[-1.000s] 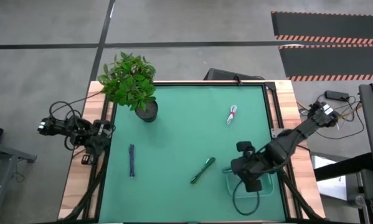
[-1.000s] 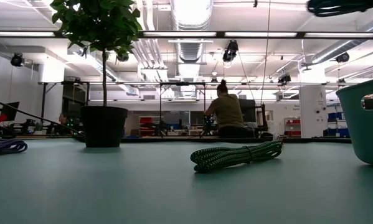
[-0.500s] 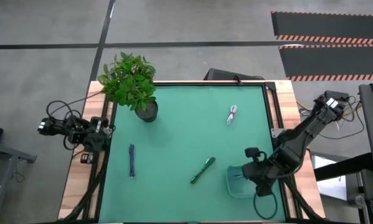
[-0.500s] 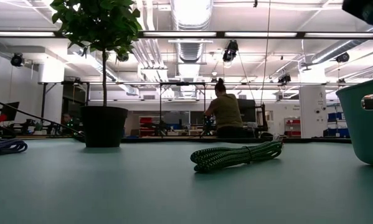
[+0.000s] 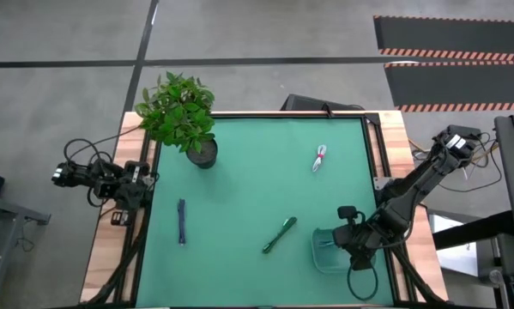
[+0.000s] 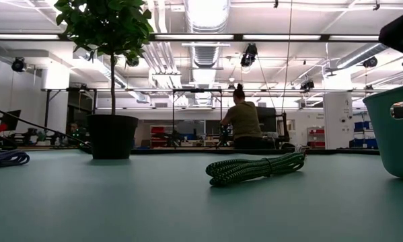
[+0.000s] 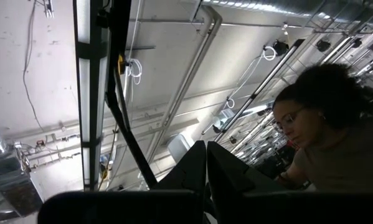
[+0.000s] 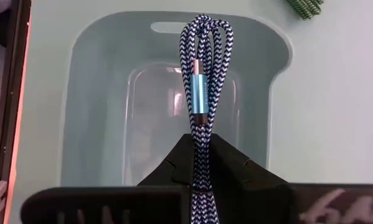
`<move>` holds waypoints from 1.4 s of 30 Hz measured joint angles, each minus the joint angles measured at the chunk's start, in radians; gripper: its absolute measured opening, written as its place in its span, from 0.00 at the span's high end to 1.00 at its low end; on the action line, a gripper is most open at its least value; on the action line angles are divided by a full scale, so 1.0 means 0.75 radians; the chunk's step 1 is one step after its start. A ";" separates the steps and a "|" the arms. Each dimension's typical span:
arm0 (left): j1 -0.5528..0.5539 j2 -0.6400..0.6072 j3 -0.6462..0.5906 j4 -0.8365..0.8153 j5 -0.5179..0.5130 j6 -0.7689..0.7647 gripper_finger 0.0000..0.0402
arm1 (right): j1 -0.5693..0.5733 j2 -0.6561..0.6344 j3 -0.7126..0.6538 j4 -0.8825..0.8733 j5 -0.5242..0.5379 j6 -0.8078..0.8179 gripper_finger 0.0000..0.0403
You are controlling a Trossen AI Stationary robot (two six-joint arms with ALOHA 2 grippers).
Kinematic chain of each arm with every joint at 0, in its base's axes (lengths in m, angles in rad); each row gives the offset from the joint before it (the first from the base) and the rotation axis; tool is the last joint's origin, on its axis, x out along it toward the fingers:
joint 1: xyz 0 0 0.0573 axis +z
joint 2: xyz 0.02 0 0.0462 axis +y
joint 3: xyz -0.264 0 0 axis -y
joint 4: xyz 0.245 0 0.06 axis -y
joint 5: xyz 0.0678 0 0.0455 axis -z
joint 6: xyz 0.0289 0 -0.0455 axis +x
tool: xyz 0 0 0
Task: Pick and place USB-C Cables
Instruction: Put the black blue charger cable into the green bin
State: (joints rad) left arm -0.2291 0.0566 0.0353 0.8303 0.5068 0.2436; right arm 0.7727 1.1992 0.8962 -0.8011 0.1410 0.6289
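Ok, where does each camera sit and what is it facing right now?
High: overhead, straight down on the table, both arms.
Low: table height, across the green cable into the room; right gripper at the top-right edge.
Left wrist: left gripper parked off-table, aimed at the ceiling.
Right wrist: right gripper holding the blue-white cable over the bin.
Shared: high and right wrist both show the bin.

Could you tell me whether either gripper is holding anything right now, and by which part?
The right gripper pinches a blue-and-white braided cable bundle around its middle, above the teal bin. The left gripper holds nothing.
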 joint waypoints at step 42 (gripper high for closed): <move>0.000 0.000 0.000 -0.001 -0.035 0.000 1.00 | 0.004 0.239 -0.164 0.209 0.021 -0.005 0.95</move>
State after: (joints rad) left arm -0.2291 0.0565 0.0353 0.8295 0.4808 0.2434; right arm 0.7753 1.3785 0.7734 -0.6445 0.1566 0.6254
